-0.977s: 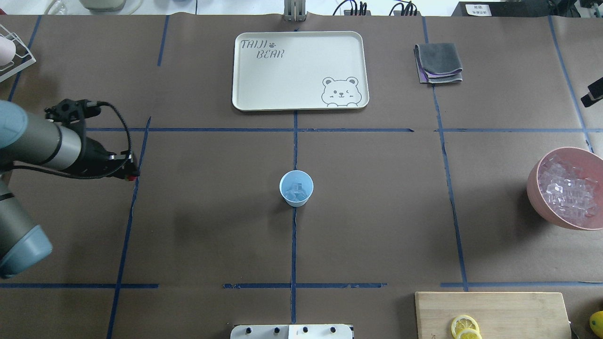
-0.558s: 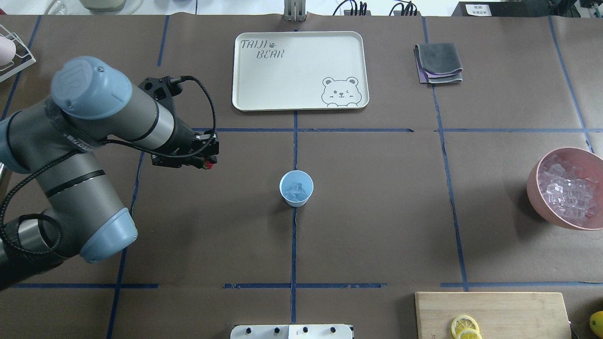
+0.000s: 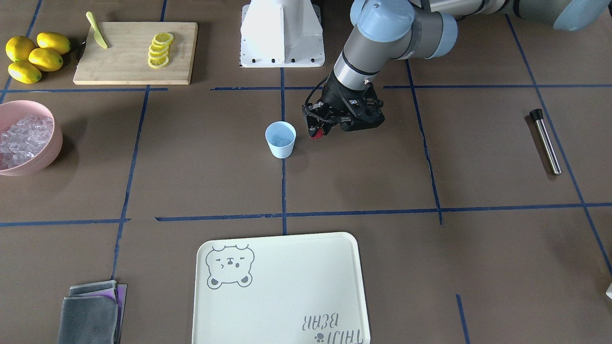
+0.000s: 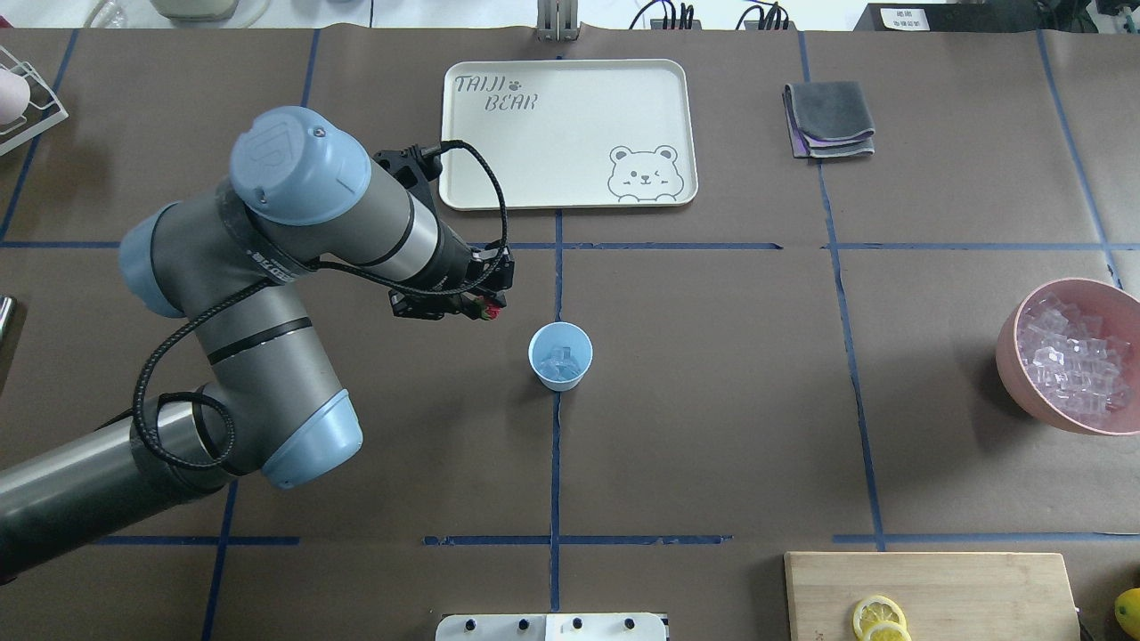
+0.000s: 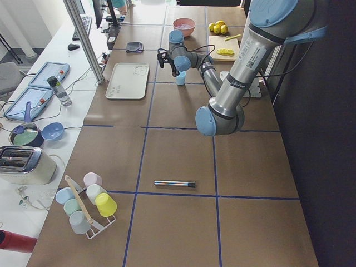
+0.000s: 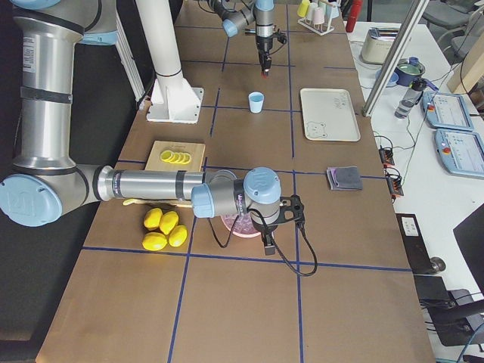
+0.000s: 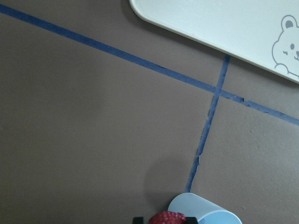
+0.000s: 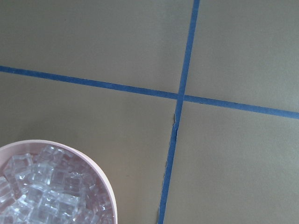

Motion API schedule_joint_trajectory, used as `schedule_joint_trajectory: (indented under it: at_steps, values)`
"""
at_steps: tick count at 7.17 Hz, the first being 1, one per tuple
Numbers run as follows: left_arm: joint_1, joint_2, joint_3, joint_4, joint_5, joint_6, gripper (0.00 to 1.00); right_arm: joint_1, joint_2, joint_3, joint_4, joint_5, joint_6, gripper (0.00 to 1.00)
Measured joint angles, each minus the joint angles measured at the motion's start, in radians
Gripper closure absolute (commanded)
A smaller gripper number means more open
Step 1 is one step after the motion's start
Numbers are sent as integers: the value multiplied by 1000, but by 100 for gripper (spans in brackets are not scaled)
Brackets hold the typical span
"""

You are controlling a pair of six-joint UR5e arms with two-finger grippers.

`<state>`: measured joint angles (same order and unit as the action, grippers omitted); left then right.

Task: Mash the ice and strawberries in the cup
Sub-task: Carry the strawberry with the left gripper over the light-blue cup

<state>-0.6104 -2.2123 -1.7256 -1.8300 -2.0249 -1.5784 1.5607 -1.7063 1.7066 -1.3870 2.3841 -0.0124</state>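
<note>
One bear tray beyond the cup

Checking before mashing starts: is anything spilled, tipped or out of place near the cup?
Nothing stands out. The cup stands upright with ice inside, no spill around it; the left claw holds the strawberry near it.

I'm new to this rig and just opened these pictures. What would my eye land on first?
The large left arm stretched over the table's middle, its left gripper holding a red strawberry close beside the pale blue cup, which has ice in it. After that, the pink bowl heaped with ice cubes on the robot's right.
</note>
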Motion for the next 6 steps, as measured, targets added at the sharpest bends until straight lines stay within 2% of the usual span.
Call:
schedule_joint_trajectory:
  at_steps: [2,6]
  values:
    - [34,-31,62,-75,2,-32,100,3,-5,-5,7,3,3,1]
    - [89,-99,140,-120,81,-63,100,3,-6,-4,9,4,3,1]
